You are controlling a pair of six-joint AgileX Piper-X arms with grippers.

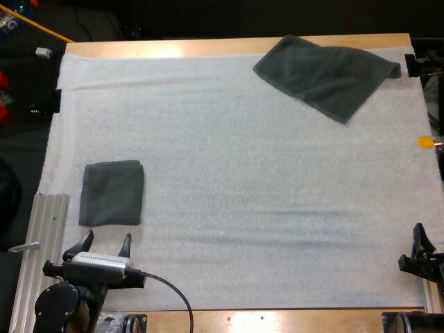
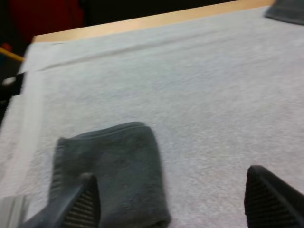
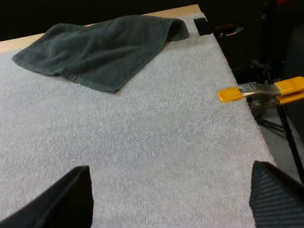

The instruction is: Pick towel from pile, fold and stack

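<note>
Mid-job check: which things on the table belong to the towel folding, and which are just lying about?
Belongs to the job: loose towel, far right; folded towel, just ahead of the left gripper, which is open; right gripper, open.
Just there: white mat; wooden table; metal rail beside the mat's near left corner.

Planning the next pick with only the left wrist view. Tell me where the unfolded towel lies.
Observer: The loose towel lies spread out at the far right corner of the mat, with its far tip over the wooden table edge.
Operator: Report the right gripper.
Observer: The right gripper is open over bare mat at the near right, well short of that towel.
Operator: Place the folded one against all that.
Observer: The folded towel sits by the mat's left edge, just ahead of the left gripper, diagonally across the mat from the loose towel.
</note>
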